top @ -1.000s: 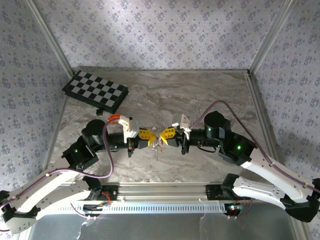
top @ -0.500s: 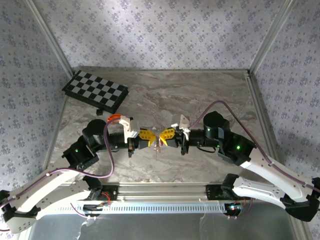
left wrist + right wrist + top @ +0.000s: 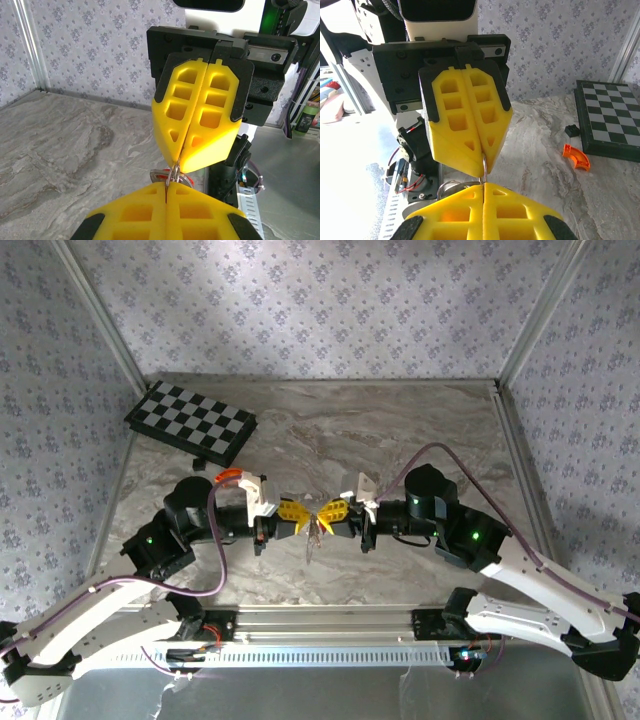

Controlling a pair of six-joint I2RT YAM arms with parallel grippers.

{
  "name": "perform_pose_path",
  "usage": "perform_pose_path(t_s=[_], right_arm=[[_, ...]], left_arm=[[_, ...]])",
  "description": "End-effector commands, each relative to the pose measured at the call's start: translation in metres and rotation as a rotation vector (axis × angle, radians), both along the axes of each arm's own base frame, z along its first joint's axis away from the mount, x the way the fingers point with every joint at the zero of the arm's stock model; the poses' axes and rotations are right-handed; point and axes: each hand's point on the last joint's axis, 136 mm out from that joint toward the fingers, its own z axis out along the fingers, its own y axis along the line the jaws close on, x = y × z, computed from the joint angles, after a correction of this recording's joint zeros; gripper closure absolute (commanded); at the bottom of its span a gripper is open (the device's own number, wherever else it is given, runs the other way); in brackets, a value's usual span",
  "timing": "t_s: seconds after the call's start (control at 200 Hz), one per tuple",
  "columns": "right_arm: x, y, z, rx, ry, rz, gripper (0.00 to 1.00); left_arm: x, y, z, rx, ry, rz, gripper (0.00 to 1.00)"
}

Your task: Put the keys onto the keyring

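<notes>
My left gripper (image 3: 300, 516) and right gripper (image 3: 326, 517) meet tip to tip above the middle of the table. Both pairs of yellow fingers are shut on a thin silvery keyring (image 3: 174, 174) stretched between them. In the left wrist view my left gripper (image 3: 166, 194) is at the bottom and the right gripper (image 3: 178, 161) above it. A key (image 3: 161, 175) with a red head hangs on the ring just behind the tips. In the right wrist view the keyring (image 3: 483, 165) runs from the right gripper (image 3: 483, 186) up into the left gripper's closed fingers (image 3: 470, 145).
A folded chessboard (image 3: 190, 422) lies at the back left. An orange curved piece (image 3: 228, 476) and a small black block (image 3: 198, 465) lie beside it, close to the left arm. Metal frame posts and patterned walls border the marble table (image 3: 400, 430).
The two grippers have hardly moved, and their tips still almost touch. Both stay shut.
</notes>
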Motion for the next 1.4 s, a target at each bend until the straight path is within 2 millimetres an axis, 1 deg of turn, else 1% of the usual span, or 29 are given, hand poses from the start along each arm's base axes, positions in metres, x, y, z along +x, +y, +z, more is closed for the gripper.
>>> perform_pose_path(t_s=[0.0, 0.115, 0.495, 0.705, 0.855, 1.169, 1.394], right_arm=[[-0.010, 0.005, 0.003, -0.005, -0.020, 0.052, 1.00], [-0.010, 0.006, 0.001, -0.019, -0.027, 0.048, 1.00], [-0.010, 0.009, -0.008, -0.064, -0.048, 0.035, 1.00], [-0.007, 0.007, -0.008, -0.070, -0.064, 0.009, 1.00], [-0.007, 0.007, -0.006, -0.060, -0.045, 0.012, 1.00], [0.002, 0.003, 0.004, -0.019, 0.010, -0.018, 1.00], [0.001, 0.006, 0.002, -0.024, 0.019, -0.005, 1.00]], left_arm=[[-0.003, -0.002, 0.023, -0.039, -0.052, -0.019, 1.00], [-0.002, -0.002, 0.020, -0.027, -0.048, -0.015, 1.00], [-0.002, -0.002, 0.022, -0.023, -0.051, -0.011, 1.00], [-0.001, -0.002, 0.020, -0.016, -0.047, -0.008, 1.00], [-0.002, -0.001, 0.021, -0.013, -0.050, -0.011, 1.00], [-0.003, 0.000, 0.020, -0.004, -0.055, -0.012, 1.00], [-0.003, 0.000, 0.020, -0.001, -0.059, -0.015, 1.00]])
